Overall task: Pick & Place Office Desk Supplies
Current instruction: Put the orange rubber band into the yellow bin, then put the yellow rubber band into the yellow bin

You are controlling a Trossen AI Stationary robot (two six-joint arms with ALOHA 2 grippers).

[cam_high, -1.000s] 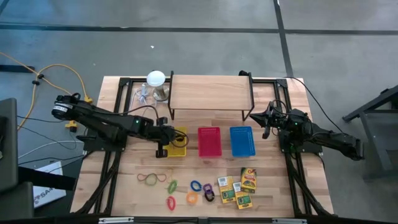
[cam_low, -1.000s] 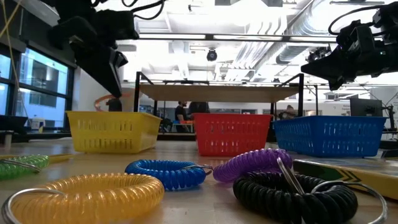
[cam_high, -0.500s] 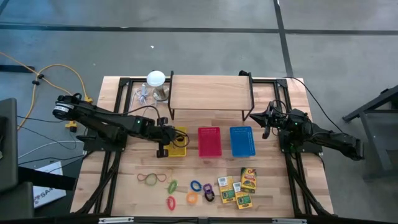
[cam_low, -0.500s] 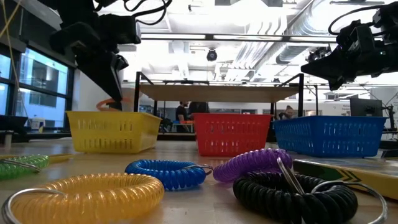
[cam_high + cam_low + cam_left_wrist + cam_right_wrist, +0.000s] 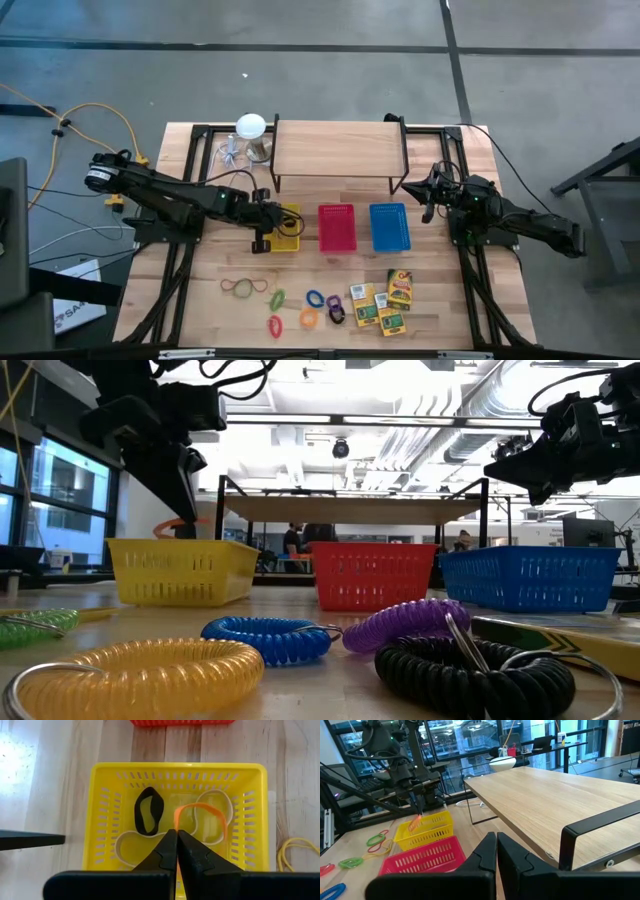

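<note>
Three baskets were set in a row on the counter (image 5: 200,300): one yellow basket (image 5: 102,820), one red basket (image 5: 337,227) and one blue basket (image 5: 389,227). In the yellow basket, one black band (image 5: 148,815) and one pale yellow band (image 5: 212,817) were lying on the floor of the basket. The left claw (image 5: 176,837) was held over the yellow basket, its fingers pressed together on one orange rubber band (image 5: 200,815), which hung just above the basket. The red and blue baskets were empty. In front of the baskets, loose rubber bands (image 5: 243,287), a cluster of coloured coil rings (image 5: 315,305) and three yellow-and-green card boxes (image 5: 382,300) were laid out. The right claw (image 5: 496,845) was held shut, empty, beside the wooden shelf (image 5: 338,150).
</note>
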